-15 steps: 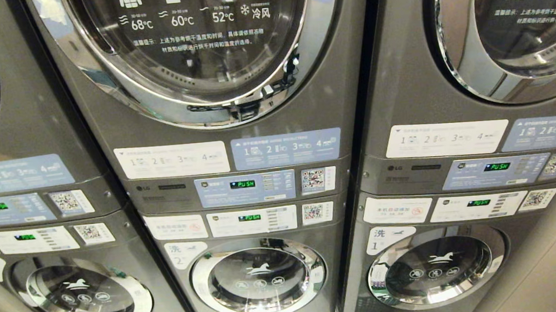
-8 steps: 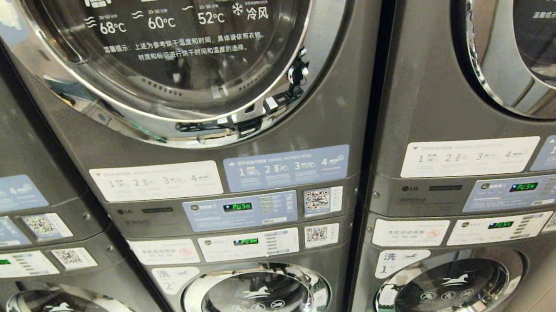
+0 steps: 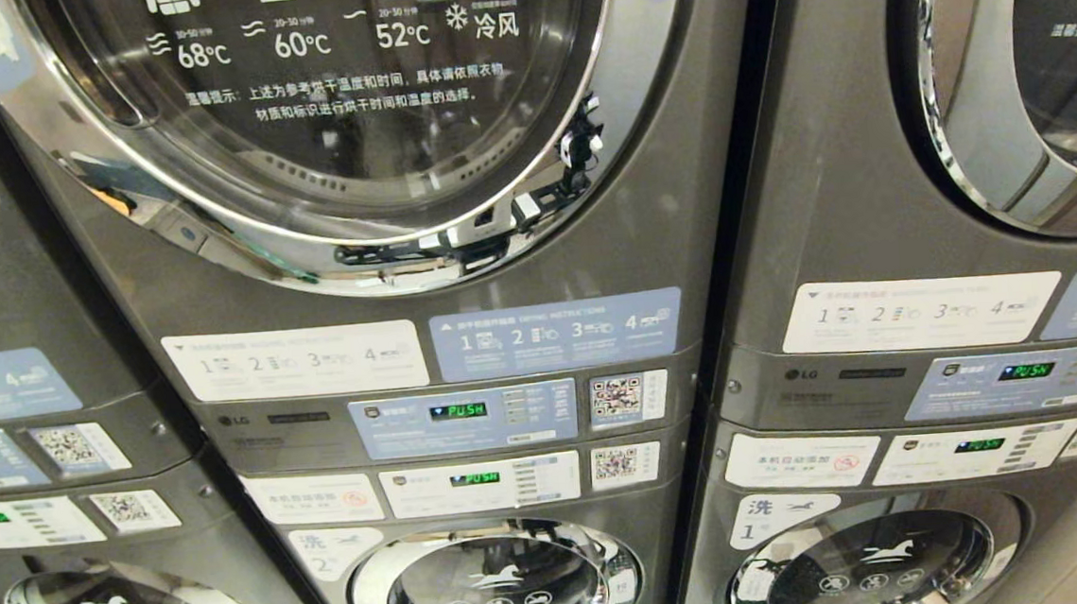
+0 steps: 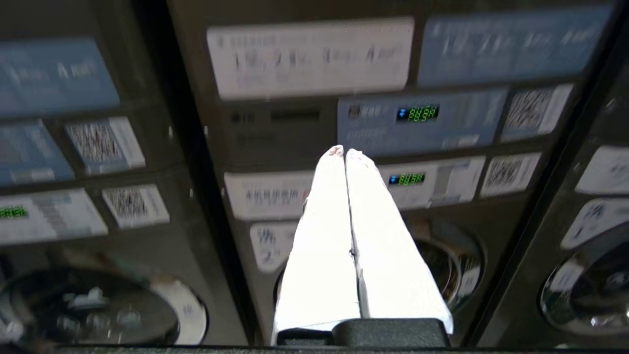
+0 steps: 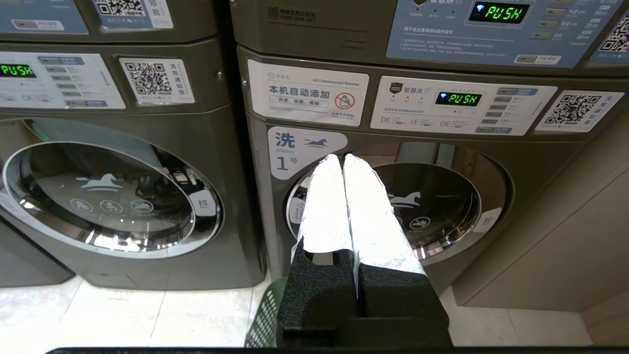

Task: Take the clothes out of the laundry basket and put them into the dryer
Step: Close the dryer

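Dryer door (image 3: pixel 326 108), round and chrome-ringed with temperature markings printed on its glass, fills the head view from ten to one o'clock and is closed; it belongs to the middle stack of machines. At nine o'clock sits the left stack (image 3: pixel 27 442), partly cut off. Below the middle dryer, at six o'clock, come two control panels (image 3: pixel 463 419) showing green "PUSH", then the washer door marked 2 (image 3: pixel 497 584). At three o'clock stands the right stack, with its own dryer door (image 3: pixel 1034 68) at one to two o'clock and the washer marked 1 (image 3: pixel 884 562) at five o'clock.

Neither arm shows in the head view. In the left wrist view the left gripper (image 4: pixel 342 150) has its white fingers pressed together, empty, tips pointing at the middle stack's panels, with that dryer's door out of frame beyond twelve o'clock. In the right wrist view the right gripper (image 5: pixel 341 157) also has its fingers pressed together on nothing, aimed at washer 1's door. A green mesh laundry basket (image 5: pixel 265 319) shows only as a rim at seven o'clock, under the right gripper's base; no clothes can be made out.
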Tool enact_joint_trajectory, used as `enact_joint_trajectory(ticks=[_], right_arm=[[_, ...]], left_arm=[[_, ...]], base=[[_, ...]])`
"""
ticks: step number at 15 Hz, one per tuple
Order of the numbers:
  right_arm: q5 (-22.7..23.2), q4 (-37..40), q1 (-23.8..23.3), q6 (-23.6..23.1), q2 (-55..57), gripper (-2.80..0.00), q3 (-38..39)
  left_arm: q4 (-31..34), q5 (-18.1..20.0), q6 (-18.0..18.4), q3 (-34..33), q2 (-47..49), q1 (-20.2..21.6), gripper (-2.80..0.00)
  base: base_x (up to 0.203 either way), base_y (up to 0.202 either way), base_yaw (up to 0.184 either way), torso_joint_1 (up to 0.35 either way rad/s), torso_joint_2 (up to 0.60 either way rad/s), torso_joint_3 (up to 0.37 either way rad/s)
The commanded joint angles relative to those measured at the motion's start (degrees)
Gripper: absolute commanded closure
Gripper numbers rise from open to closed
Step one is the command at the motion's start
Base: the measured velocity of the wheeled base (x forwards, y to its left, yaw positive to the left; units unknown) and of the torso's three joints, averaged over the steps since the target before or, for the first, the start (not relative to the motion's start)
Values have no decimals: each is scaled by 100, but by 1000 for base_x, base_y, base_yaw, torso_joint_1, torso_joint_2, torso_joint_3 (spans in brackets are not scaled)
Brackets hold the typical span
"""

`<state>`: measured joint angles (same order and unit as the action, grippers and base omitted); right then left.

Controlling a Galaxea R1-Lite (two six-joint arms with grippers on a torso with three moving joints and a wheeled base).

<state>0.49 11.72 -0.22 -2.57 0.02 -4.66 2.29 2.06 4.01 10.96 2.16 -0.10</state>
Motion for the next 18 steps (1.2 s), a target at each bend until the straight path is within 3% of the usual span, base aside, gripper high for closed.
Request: enact_joint_trajectory(ticks=[1, 4, 8, 12, 15, 18], right_arm=[[4, 6, -4, -24, -2, 0, -9], [13, -3, -4, 73, -2, 0, -9], [4, -3, -4, 11, -2, 0, -9], [-5, -3, -4, 90, -2, 0, -9], [-5, -3, -3, 90, -2, 0, -8], [-5, -3, -4, 90, -2, 0, -9]], left_arm=[[32, 88, -8, 867, 645, -37, 0], [-60, 269, -110, 2767, 2927, -172, 0], [-1181, 406, -178, 4732, 5363, -258, 0], [-1959, 403, -27, 5953, 6732, -172, 0], [-2263, 363, 224, 6615, 7564, 666, 0], [-2321, 383, 241, 6911, 7817, 889, 0]], base=[[0, 0, 0, 0, 0, 0], [0, 0, 0, 0, 0, 0], [0, 0, 0, 0, 0, 0], [0, 0, 0, 0, 0, 0], [0, 0, 0, 0, 0, 0], [0, 0, 0, 0, 0, 0]])
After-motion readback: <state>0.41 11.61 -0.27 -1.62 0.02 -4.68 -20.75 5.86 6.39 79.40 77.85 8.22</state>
